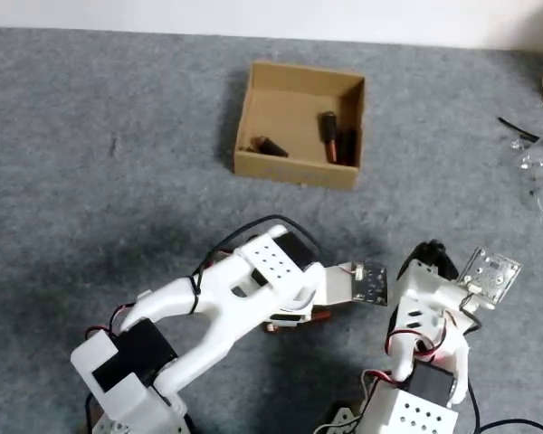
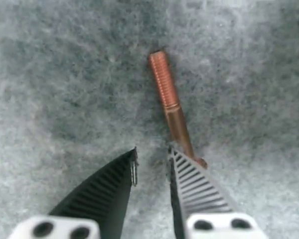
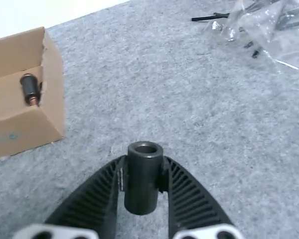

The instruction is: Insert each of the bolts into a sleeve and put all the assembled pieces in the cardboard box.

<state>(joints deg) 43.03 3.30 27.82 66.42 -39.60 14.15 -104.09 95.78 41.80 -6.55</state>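
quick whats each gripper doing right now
Left gripper: open, nothing between the jaws, bolt lying by one finger.
Right gripper: closed on a dark sleeve.

The table (image 1: 90,136) has a grey, felt-like top. A cardboard box (image 1: 294,170) sits on it. A copper bolt (image 2: 169,107) lies flat on the near side of the box (well apart from it), and a clear plastic bag (image 3: 269,30) lies off to its right.
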